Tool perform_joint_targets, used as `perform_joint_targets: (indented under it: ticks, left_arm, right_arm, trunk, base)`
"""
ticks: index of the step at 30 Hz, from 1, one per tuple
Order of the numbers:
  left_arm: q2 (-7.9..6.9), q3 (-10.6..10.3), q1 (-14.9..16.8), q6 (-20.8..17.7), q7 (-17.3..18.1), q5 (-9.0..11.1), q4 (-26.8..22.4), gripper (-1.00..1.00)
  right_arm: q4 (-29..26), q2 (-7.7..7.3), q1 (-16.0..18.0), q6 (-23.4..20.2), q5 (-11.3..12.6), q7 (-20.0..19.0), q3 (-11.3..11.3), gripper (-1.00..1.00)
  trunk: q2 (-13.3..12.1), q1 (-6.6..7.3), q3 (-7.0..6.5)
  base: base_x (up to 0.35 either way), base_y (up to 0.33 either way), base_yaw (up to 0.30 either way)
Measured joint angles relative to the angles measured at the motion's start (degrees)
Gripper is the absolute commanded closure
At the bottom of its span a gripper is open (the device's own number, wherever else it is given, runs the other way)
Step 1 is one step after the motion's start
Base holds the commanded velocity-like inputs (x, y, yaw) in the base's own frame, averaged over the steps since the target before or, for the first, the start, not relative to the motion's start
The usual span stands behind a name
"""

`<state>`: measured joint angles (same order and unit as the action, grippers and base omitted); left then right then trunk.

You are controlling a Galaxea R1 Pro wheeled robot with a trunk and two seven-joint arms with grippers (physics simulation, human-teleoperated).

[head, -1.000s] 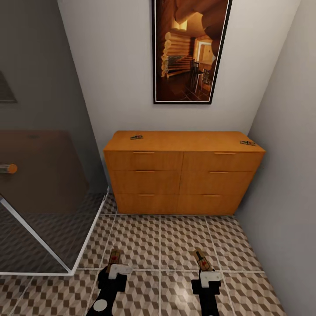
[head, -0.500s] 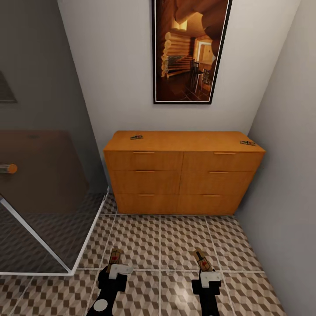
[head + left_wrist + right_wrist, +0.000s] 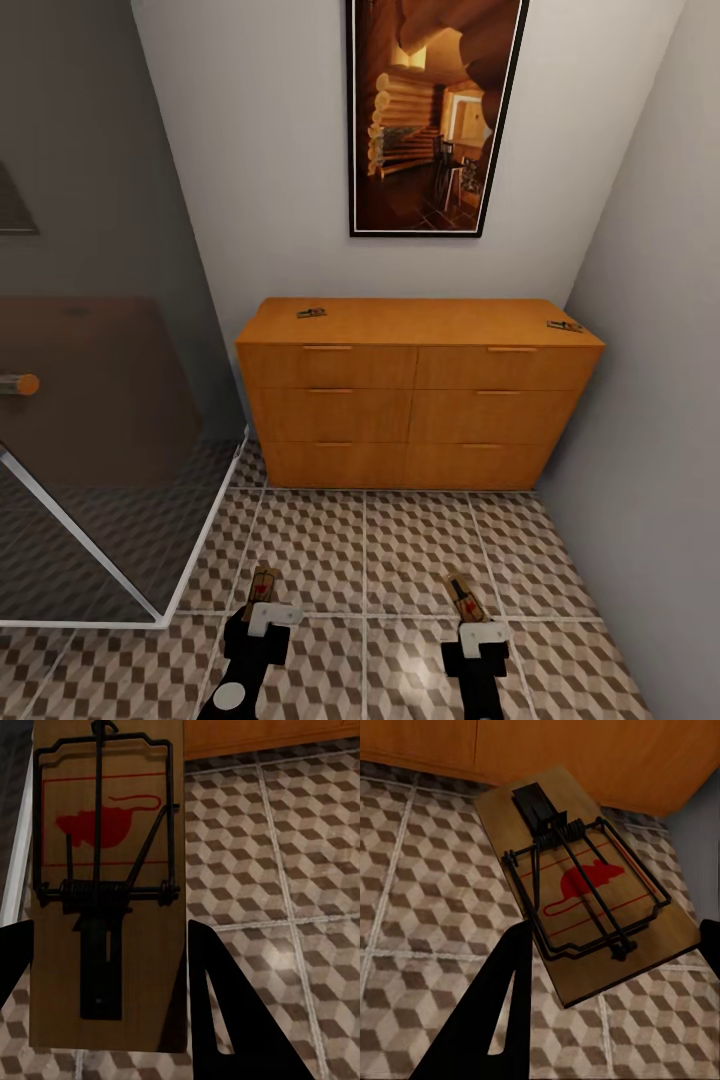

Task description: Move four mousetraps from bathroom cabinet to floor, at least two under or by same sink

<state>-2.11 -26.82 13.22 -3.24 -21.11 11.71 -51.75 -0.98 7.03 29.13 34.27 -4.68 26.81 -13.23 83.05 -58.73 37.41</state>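
A trap is held in each gripper, well above the tiled floor. The left gripper has its jaws closed on the sides of a trap, which is seated squarely between them, its far end projecting toward the cabinet. The right gripper is closed on a second trap, but this one sits skewed across the jaws and is pinched only near one end — judged the weaker hold of the two. A slip or twist out of the right jaws is the likeliest failure, brought on by a sharp turn of the base or a quick swing of the arm. A drop here would not count against the floor condition, yet no sink is in sight, so a trap let go at this spot would probably need picking up again.

Open floor lies between the grippers and the cabinet. Room is tighter at the sides: a glass screen's white-edged base runs along the floor on the left, and a grey wall closes the right. A wide turn could clip either.

Farther off, two traps are left on the cabinet top — one at the back left, one at the right edge, close enough to be knocked off by a careless reach.
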Motion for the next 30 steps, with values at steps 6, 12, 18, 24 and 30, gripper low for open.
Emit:
perform_joint_targets:
  ticks: [6,12,18,24,30]
  left_arm:
    - [-0.02,0.0,0.0,0.0,0.0,0.0,0.0,1.0]
    - [0.2,0.0,0.0,0.0,0.0,0.0,0.0,1.0]
    - [0.48,0.0,0.0,0.0,0.0,0.0,-0.3,1.0]
    - [0.5,0.0,0.0,0.0,0.0,0.0,-0.8,1.0]
    - [0.52,0.0,0.0,0.0,0.0,0.0,-0.9,1.0]
  right_arm:
    - [0.0,-0.2,0.0,-1.6,0.0,-0.1,-0.1,1.0]
    - [0.0,-0.25,0.0,-1.7,0.0,-0.1,-0.1,1.0]
    - [-0.1,-0.27,0.0,-1.7,0.0,-0.1,-0.1,1.0]
    - [0.0,-0.27,0.0,-1.7,0.0,-0.1,-0.1,1.0]
    - [-0.1,-0.28,0.0,-1.7,0.0,-0.1,-0.1,1.0]
  trunk:
    - [0.0,0.0,0.0]
    - [0.0,0.0,0.0]
    - [0.0,0.0,0.0]
    - [0.0,0.0,0.0]
    - [0.0,0.0,0.0]
  base:
    - [0.0,0.0,0.0]
    - [0.0,0.0,0.0]
    - [0.0,0.0,0.0]
    - [0.0,0.0,0.0]
    - [0.0,0.0,0.0]
